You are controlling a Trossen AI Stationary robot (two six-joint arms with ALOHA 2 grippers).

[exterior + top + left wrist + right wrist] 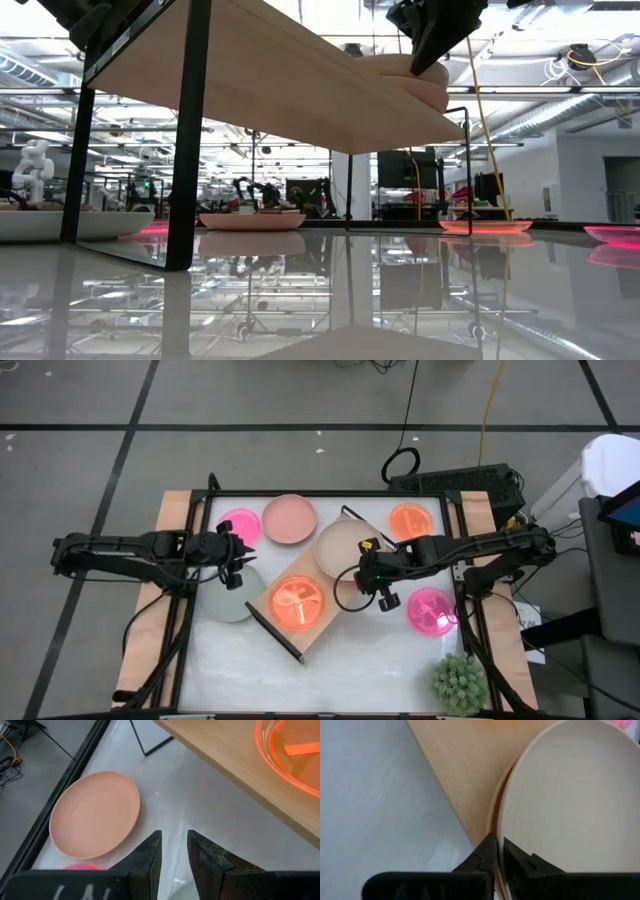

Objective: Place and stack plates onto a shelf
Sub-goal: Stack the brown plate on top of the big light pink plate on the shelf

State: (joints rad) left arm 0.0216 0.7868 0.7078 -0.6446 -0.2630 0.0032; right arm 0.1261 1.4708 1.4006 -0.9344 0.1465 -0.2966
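My right tool (497,851) pinches the rim of the beige plate (345,545), which sits on the shelf (322,622) atop a dusty pink plate (492,815). To do this well, I should settle it squarely over the 1 beneath before letting go. An orange plate (296,603) also sits on the shelf. My left tool (173,851) hangs partly open and empty over the worktop (350,670).
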